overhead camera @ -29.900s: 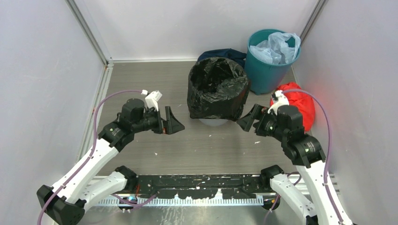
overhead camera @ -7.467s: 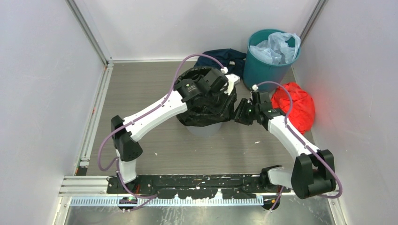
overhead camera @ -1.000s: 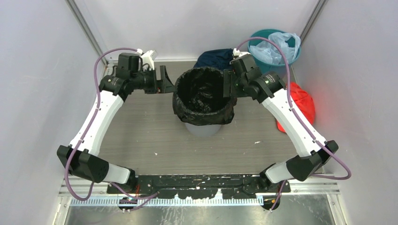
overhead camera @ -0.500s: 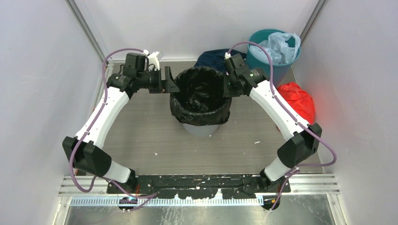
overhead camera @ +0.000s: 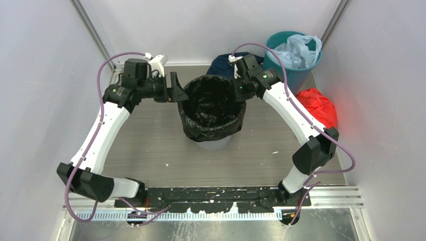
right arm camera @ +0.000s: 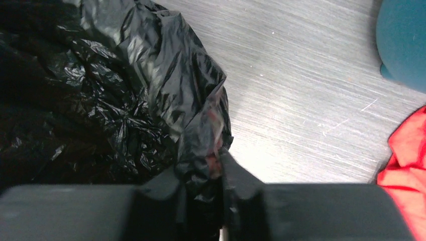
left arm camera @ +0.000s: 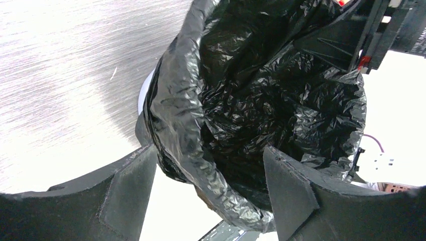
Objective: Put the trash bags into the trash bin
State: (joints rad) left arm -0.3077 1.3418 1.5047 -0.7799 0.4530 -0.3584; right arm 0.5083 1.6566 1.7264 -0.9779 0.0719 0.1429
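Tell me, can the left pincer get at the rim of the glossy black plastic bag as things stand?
Probably yes. The left pincer is open, its fingers straddling the left rim of the glossy black plastic bag, with nothing in the way; the right pincer pinches the opposite rim.

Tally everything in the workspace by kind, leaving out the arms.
Bins: 2 (light grey bin, teal bin)
Plastic bags: 2 (black trash bag, pale blue bag)
Cloth bundles: 2 (red bundle, navy cloth)
Total: 6
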